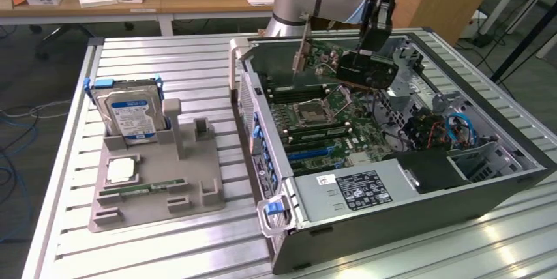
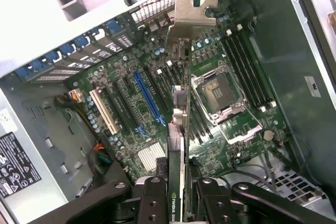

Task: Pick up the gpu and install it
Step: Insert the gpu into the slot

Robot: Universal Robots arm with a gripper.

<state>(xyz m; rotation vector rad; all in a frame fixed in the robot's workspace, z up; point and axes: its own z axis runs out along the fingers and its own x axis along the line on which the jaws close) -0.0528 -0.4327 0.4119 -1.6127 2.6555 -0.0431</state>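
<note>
- Counter [image 1: 156,253] in the exterior view carries the open case [image 1: 392,220]. At that view's left a grey holder [image 1: 156,181] has the hard drive [image 1: 130,113] standing in it, so this view gives you the surroundings.
- In the same view, the end effector [image 1: 376,41] reaches down into the case and holds the gpu [image 1: 370,73] on edge above the motherboard [image 1: 348,129], toward the far end.
- The card's long axis runs across the case, with the pale bracket [image 1: 301,51] at the exterior view's left.
- In the wrist view you see the gpu [image 2: 177,129] edge-on. The end effector [image 2: 178,208] is partly closed, with its fingers [image 2: 152,203] pressed on both faces of the card.
- This view gives you the slots. The card's length leads away from the grip to the bracket [image 2: 194,14] by the perforated rear wall [image 2: 152,11], passing over the board between the blue slot [image 2: 144,95] and the CPU socket [image 2: 220,95].
</note>
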